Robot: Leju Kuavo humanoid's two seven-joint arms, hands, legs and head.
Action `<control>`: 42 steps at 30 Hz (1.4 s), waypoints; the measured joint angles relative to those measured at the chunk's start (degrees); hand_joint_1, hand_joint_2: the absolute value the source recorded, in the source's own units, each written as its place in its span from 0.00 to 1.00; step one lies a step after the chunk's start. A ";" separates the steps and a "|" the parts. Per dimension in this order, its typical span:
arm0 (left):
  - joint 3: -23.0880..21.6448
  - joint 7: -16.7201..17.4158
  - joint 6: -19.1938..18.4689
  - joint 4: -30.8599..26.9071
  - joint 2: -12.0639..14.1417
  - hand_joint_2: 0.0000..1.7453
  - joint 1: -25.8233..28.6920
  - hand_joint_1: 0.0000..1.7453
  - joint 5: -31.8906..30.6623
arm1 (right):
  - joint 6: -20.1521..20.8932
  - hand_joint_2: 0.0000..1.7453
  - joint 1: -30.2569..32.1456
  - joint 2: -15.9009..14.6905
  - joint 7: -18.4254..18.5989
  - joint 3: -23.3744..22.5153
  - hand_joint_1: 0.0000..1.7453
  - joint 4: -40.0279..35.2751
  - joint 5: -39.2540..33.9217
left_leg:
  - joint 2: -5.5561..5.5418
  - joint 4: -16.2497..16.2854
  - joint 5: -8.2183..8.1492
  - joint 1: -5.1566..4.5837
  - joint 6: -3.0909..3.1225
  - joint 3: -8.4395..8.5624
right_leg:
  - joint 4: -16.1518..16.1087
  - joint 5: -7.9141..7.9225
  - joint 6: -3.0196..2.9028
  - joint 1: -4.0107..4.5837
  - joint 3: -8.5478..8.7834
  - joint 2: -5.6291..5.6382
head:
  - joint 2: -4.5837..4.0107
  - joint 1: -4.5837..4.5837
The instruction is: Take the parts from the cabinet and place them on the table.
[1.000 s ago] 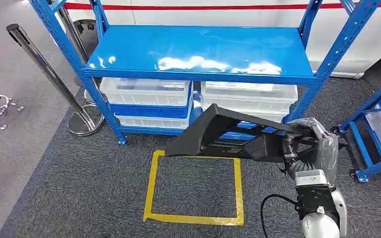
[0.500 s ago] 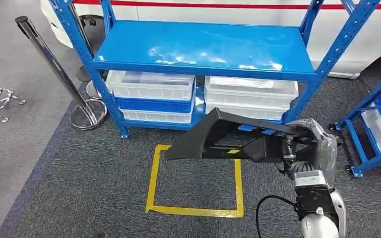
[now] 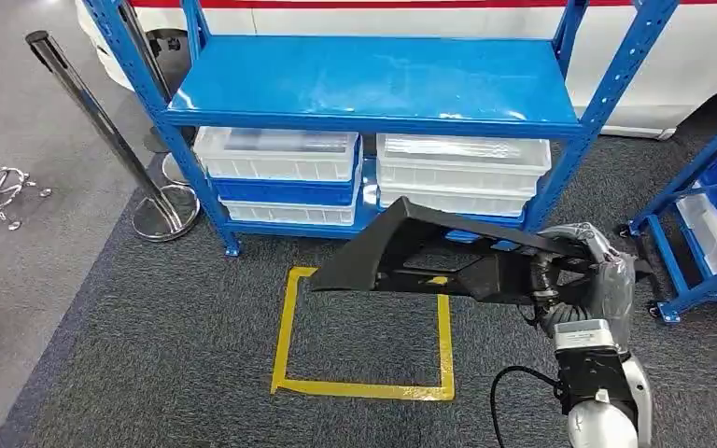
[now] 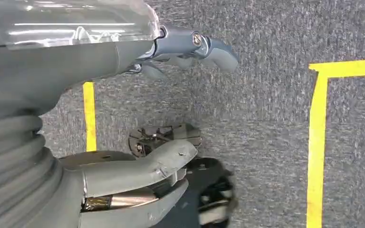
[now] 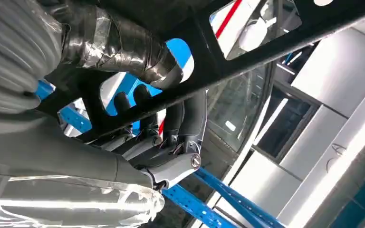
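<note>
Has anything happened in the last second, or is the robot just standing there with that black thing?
The whole view has shifted slightly, so the camera moved, not the blue rack or the yellow tape square. The right hand still grips the black part, held out over the square much as before. Nothing was picked up or let go.

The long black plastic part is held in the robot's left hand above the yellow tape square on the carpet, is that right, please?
Not quite: the right hand grips the long black plastic part, as the head view shows. It does hang above the yellow tape square on the carpet.
</note>
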 joint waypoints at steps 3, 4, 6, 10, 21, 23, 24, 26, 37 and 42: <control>0.00 -0.02 0.00 0.00 0.00 1.00 -0.29 0.00 -0.04 | -0.02 1.00 -0.02 0.00 0.00 0.00 1.00 -0.09 0.00 | -0.19 -11.80 2.71 -0.45 0.73 6.68 | -0.06 0.50 0.75 0.02 -0.13 0.04 | 0.00 0.00; 0.00 -0.09 0.02 0.00 0.00 1.00 -0.30 0.00 -0.04 | 0.00 1.00 -0.07 0.00 0.00 0.00 1.00 -0.09 0.00 | -0.20 -11.96 3.29 -0.81 1.07 6.42 | -0.27 0.75 1.15 -0.17 -0.14 0.05 | 0.00 0.02; 0.00 -0.09 0.00 0.00 0.00 1.00 -0.22 0.00 -0.04 | 0.00 1.00 -0.06 0.00 0.00 0.00 1.00 -0.09 0.00 | -0.20 -11.96 3.66 -1.19 1.61 6.17 | -0.67 1.29 1.97 -0.49 -0.14 0.01 | 0.00 0.02; 0.00 -0.04 0.00 0.00 0.04 1.00 -0.27 0.00 -0.04 | 0.00 1.00 -0.09 0.00 0.00 0.00 1.00 -0.09 0.00 | 0.24 -14.15 6.11 -0.96 3.39 6.00 | 4.41 -3.75 2.43 -0.16 -2.29 0.09 | 0.00 0.09; 0.00 0.04 0.02 0.00 -0.04 1.00 -0.22 0.00 -0.46 | 0.04 1.00 -0.24 -0.02 0.24 0.00 1.00 -0.11 0.00 | 0.26 -10.96 7.04 -1.38 2.16 1.99 | -0.06 -2.29 0.56 0.97 2.58 0.09 | 0.00 0.09; 0.00 0.07 0.02 0.00 0.00 1.00 -0.19 0.00 -0.46 | 0.04 1.00 -0.24 0.02 0.24 0.00 1.00 -0.11 0.00 | 0.11 -10.59 6.78 -1.35 1.63 1.74 | -0.70 -1.44 -0.20 0.42 2.51 -0.13 | 0.00 0.11; 0.00 0.07 0.04 0.00 0.00 1.00 -0.17 0.00 -0.46 | 0.04 1.00 -0.29 0.02 0.24 0.00 1.00 -0.11 0.00 | -0.08 -9.34 5.18 -1.27 1.05 1.29 | -0.83 -1.15 -0.39 0.40 2.37 -0.19 | 0.00 0.07; 0.00 0.07 0.04 0.00 0.00 1.00 -0.17 0.00 -0.46 | 0.07 1.00 -0.30 0.04 0.26 0.00 1.00 -0.11 0.00 | -0.07 -1.96 -0.06 -0.59 0.26 -1.47 | -0.82 -0.64 -0.75 0.43 1.59 -0.29 | 0.00 0.07; 0.00 0.07 0.07 0.00 0.00 1.00 0.04 0.00 -0.48 | 0.07 1.00 -0.26 0.07 0.26 0.00 1.00 -0.11 -0.42 | -0.15 -12.58 3.62 -1.01 1.46 6.92 | -1.36 2.22 1.90 -0.16 -0.28 -0.28 | 0.00 0.07; 0.02 0.09 0.07 0.00 0.02 1.00 -0.11 0.00 -0.50 | 0.07 1.00 -0.17 0.04 0.24 0.00 1.00 -0.11 -0.72 | 0.31 -14.43 6.49 -1.00 3.40 5.62 | 9.49 -7.07 2.29 0.01 -4.28 0.02 | 0.00 0.15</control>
